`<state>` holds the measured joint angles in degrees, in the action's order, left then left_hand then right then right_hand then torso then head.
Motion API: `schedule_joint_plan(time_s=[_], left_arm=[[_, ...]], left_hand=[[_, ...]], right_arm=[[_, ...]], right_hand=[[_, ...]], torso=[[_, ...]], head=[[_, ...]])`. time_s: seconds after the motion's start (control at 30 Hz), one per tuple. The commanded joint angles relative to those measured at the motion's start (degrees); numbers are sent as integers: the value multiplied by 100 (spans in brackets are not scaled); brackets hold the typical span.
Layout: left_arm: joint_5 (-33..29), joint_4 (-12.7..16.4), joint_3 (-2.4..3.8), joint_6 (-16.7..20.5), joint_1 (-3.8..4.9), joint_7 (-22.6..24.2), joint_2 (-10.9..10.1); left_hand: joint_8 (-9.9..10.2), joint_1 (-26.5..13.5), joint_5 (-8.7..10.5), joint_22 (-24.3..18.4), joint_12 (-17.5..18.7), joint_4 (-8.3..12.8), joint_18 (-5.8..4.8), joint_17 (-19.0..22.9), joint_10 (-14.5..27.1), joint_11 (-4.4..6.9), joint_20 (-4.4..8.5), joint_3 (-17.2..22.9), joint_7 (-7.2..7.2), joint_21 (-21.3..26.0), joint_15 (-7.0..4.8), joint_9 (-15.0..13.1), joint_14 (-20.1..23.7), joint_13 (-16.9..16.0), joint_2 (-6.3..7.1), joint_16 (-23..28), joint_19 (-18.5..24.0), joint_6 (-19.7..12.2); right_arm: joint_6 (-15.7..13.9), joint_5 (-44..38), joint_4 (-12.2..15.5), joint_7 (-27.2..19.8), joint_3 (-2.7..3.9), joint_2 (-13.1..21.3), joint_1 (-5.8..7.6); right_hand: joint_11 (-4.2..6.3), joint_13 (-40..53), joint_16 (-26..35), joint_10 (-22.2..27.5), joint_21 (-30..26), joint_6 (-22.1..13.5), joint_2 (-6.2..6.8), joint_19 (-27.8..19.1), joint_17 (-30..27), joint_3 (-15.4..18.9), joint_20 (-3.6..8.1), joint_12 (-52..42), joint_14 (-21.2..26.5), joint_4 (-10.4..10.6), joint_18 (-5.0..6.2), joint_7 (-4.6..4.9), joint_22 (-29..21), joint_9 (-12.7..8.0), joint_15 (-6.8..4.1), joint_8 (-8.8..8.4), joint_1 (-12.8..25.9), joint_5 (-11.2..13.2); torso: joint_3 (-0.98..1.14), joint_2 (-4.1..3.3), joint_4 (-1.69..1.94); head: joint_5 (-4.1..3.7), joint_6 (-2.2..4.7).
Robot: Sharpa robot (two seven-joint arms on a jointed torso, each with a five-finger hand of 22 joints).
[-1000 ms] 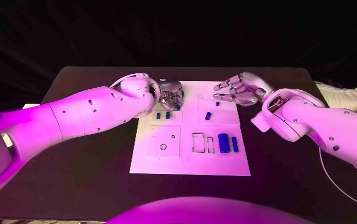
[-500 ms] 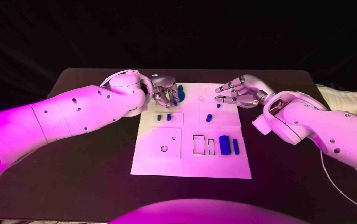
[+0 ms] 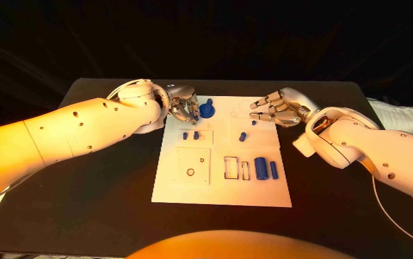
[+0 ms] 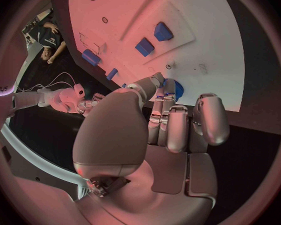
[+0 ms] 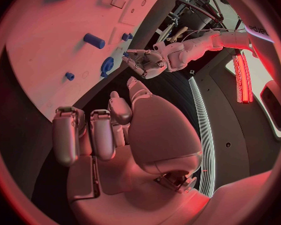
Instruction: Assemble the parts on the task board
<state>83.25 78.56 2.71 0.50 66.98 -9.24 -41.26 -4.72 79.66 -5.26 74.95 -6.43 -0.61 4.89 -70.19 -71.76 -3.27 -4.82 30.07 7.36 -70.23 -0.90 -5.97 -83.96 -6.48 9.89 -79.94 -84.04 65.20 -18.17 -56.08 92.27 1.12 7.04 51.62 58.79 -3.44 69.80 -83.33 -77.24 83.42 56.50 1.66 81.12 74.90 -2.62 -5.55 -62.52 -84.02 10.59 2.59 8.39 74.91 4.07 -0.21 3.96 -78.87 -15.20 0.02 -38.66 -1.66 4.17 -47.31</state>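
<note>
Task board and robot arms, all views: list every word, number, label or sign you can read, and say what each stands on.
No text can be read for certain.
Dark lettering on a white arm casing, left wrist view: too blurred to read.
Dark lettering on a white arm casing, right wrist view: too blurred to read.
Small marks on the white rectangular task board: too small to read.

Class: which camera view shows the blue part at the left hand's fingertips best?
The head view: the blue part stands clear on the task board beside the left hand. In the left wrist view fingers hide most of it; in the right wrist view it is small and distant.
</note>
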Motion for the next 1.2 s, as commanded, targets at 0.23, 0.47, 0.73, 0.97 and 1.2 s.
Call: schedule_joint_plan(time_s=[0.23,0.47,0.73,0.97,1.2], left_arm=[[-49,-112,0,-248,3,-120,45],[-15,-150,-7,-336,2,-143,51],[3,-204,-22,-407,-1,-139,102],[5,-241,-32,-438,-7,-117,144],[27,-262,-41,-491,-9,-142,161]], left_hand=[[-36,-44,20,616,4,-31,-90,8,-47,-7,15,-5,-3,-30,-32,2,-234,-8,-1,-29,-48,59],[-36,-44,20,616,4,-31,-90,8,-47,-7,15,-5,-3,-30,-32,2,-234,-8,-1,-29,-48,59],[-36,-46,21,613,6,-29,-88,15,-53,-5,16,-9,-6,-22,-33,2,-232,-10,4,-26,-46,65],[-35,-47,21,614,8,-27,-89,12,-56,-4,16,-10,-8,-24,-34,2,-233,-10,6,-28,-47,67],[-33,-46,22,609,10,-24,-87,15,-58,-3,16,-12,-9,-13,-34,2,-232,-11,10,-27,-44,66]], right_arm=[[78,-16,8,-45,0,-9,-6],[74,-16,12,-46,0,-6,-6],[72,-16,20,-47,0,-4,-6],[73,-16,20,-50,0,-5,-7],[73,-16,24,-50,0,-3,-7]], right_hand=[[8,-2,8,-7,-36,32,-37,-24,504,10,-12,-11,-377,-11,37,9,337,0,-54,4,-8,-7],[8,-2,8,-7,-36,32,-37,-24,504,10,-12,-11,-377,-11,37,9,337,0,-54,4,-8,-7],[8,-4,8,-6,-39,35,-42,-27,505,13,-11,-10,-378,-7,38,9,333,-1,-55,3,-2,-4],[8,-4,8,-6,-39,35,-42,-27,505,13,-11,-10,-378,-7,38,9,333,-1,-55,3,-2,-4],[8,-4,8,-6,-39,35,-42,-27,505,13,-11,-10,-378,-7,38,9,333,-1,-55,3,-2,-4]], torso=[[0,-2,-11],[3,1,-4],[-1,-6,-2],[-2,-1,-8],[-1,-3,-7]], head=[[12,-10],[18,-19],[26,-22],[29,-40],[23,-39]])
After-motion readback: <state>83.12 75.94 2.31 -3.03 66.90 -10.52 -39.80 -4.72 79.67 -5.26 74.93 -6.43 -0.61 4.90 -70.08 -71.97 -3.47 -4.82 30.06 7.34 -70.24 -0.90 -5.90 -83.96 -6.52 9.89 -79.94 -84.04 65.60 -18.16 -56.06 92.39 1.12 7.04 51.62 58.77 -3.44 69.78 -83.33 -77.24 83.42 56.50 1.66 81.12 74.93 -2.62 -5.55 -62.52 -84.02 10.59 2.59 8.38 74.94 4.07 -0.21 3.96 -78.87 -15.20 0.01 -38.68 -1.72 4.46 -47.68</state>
